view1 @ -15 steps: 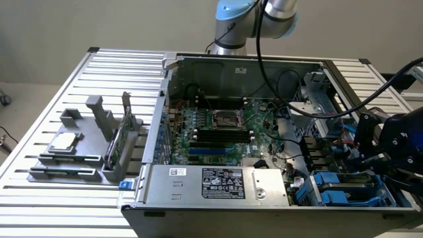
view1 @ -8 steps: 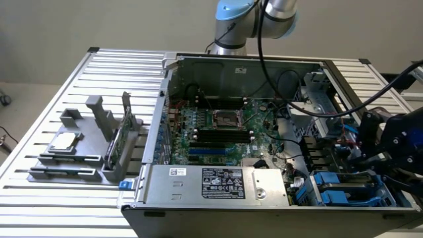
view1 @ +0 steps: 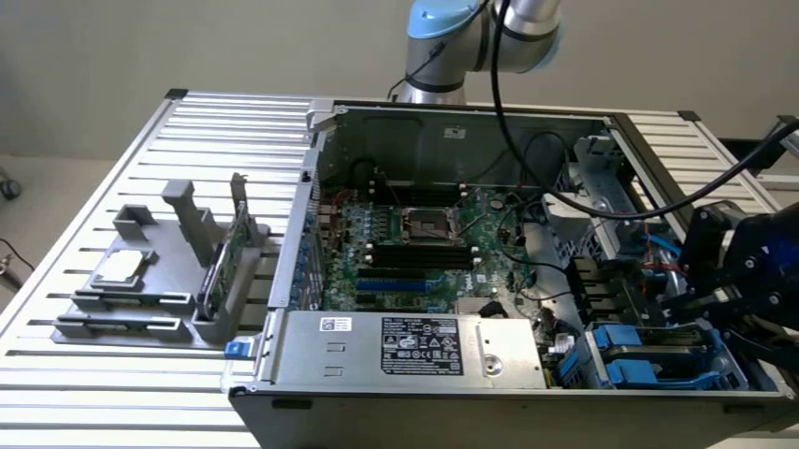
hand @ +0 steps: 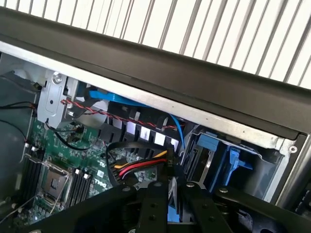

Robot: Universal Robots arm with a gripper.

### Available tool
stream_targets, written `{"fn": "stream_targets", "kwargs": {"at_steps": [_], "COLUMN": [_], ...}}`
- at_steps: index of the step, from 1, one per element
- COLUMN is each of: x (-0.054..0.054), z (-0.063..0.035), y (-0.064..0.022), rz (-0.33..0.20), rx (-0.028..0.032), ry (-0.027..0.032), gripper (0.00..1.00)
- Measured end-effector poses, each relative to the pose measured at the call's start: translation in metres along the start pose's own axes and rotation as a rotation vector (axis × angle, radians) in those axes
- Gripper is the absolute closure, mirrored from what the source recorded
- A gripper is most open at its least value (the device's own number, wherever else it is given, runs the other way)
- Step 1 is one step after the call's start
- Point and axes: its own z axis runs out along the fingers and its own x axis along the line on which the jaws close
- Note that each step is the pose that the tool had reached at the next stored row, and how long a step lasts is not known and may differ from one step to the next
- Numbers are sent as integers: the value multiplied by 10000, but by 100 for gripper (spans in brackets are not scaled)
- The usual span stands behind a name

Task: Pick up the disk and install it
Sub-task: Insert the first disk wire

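Observation:
My gripper [hand: 173, 187] hangs over the drive bay [hand: 218, 150] at the front corner of the open computer case [view1: 500, 117]. Its two black fingers [hand: 154, 204] are nearly shut and hold nothing. In the exterior view the black gripper [view1: 705, 301] sits at the exterior view's right, just above the bay's blue carriers [view1: 631, 365]. There the gripper body hides part of the case.
A red, yellow and black cable bundle [hand: 141, 167] and a blue cable [hand: 121, 99] run close to the bay. The motherboard [view1: 418, 248] and the power supply [view1: 413, 346] fill the case. A grey fixture [view1: 150, 281] at the exterior view's left holds a silver chip [view1: 122, 269] and a green card [view1: 221, 271].

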Motion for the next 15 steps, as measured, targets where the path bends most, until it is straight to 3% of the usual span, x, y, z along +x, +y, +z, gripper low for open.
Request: {"fn": "stream_targets", "kwargs": {"at_steps": [2, 9, 11, 15], "x": [1, 15, 17, 18], "z": [-2, -19, -21, -20], "y": [-1, -35, -39, -44], "rz": [107, 223, 256, 346], "rx": [-34, -70, -66, -39], "ry": [-2, -7, -58, -237], "gripper": [83, 83, 83, 83]}}
